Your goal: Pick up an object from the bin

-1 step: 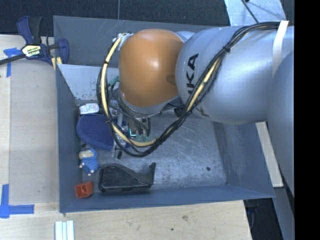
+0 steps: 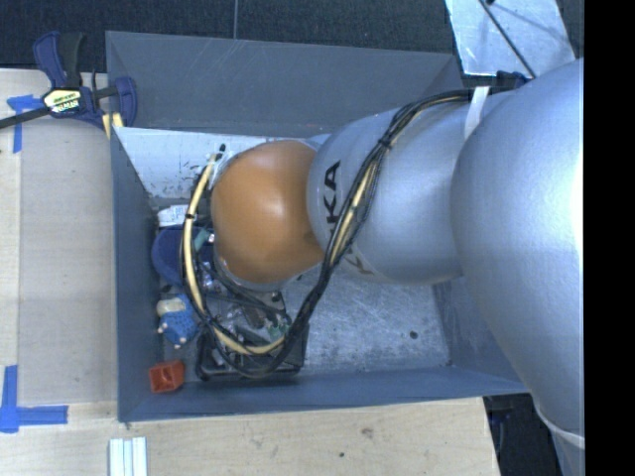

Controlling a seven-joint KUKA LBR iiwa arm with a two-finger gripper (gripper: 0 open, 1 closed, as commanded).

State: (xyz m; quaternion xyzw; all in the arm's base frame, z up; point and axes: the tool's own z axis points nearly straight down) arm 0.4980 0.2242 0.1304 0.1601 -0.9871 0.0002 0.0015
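Things nearest the gripper: none was seen gripped; the loose things lay in the left end of the bin, just beside the gripper.
Red block [image 2: 167,376]: in the front-left corner, a little apart from the others. It looked small, stiff and light. Its flat faces would probably give a sure hold across two opposite sides, though the nearby walls could crowd the approach.
Blue-white piece [image 2: 175,322]: just behind the red block, near the left wall. It was small and irregular, probably hard and light, and best taken across its narrowest part.
Blue piece [image 2: 166,251]: farther back along the left wall, rounded and partly hidden by the cables. Its smooth curve might slip unless it were held across the middle.
White piece [image 2: 171,214]: behind the blue piece. Too little showed to judge how it would handle.
Gripper [image 2: 243,340]: low in the left half of the bin, beneath the cover. Whether it was released or clenched could not be told, nor which thing it stood over.
Cover [image 2: 260,211]: an orange dome on the wrist, hiding what lay below it.
Cables [image 2: 342,231]: they ran along the arm and looped down around the gripper.
Arm [image 2: 417,196]: it reached in from the right and spanned most of the bin.
Bin [image 2: 397,330]: grey metal, with bare floor on the right.
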